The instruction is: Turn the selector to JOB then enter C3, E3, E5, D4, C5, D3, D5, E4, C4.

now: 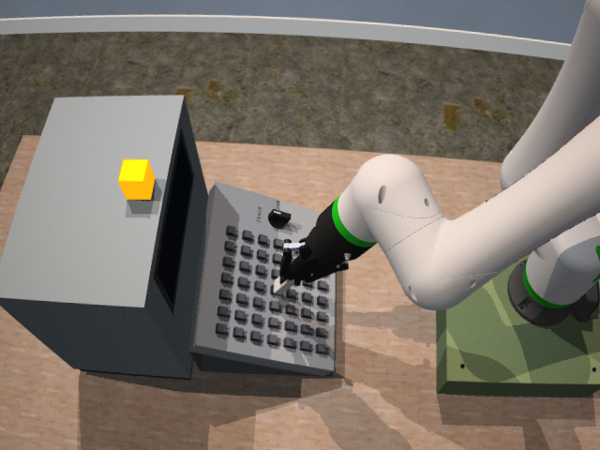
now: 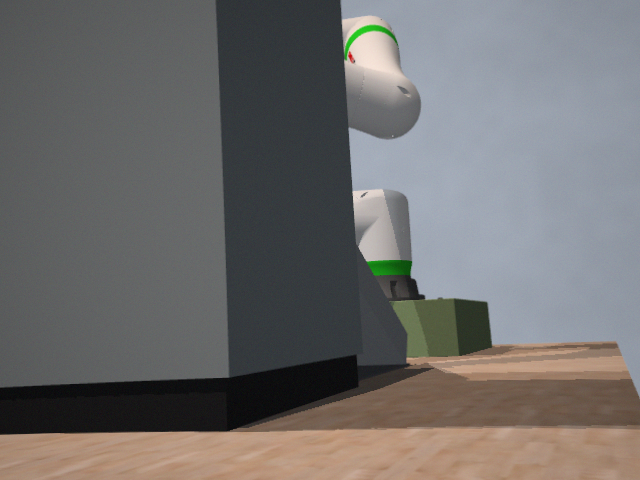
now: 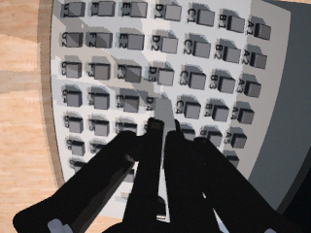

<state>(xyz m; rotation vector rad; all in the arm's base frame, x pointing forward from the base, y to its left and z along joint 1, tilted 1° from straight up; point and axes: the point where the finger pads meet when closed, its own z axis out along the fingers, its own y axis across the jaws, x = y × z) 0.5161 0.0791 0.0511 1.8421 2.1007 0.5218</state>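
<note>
The grey keypad [image 1: 268,280] slopes in front of the machine box [image 1: 94,227] and carries a grid of dark keys, none lit. Its black selector knob [image 1: 278,218] sits at the top of the panel, beside small printed labels I cannot read. My gripper [image 1: 286,278] is shut on a thin, pale grey tool, its fingertips pointing down at a key in the upper middle of the grid, very close to it or touching. In the wrist view the shut fingers [image 3: 162,126] cover the keys below them, and the keypad [image 3: 155,72] fills the view. The key labels are readable in this view.
A yellow cube [image 1: 136,179] sits on top of the machine box. The arm's green base block [image 1: 518,334] stands to the right on the wooden table. In the exterior view the machine box [image 2: 170,206] hides the keypad and gripper.
</note>
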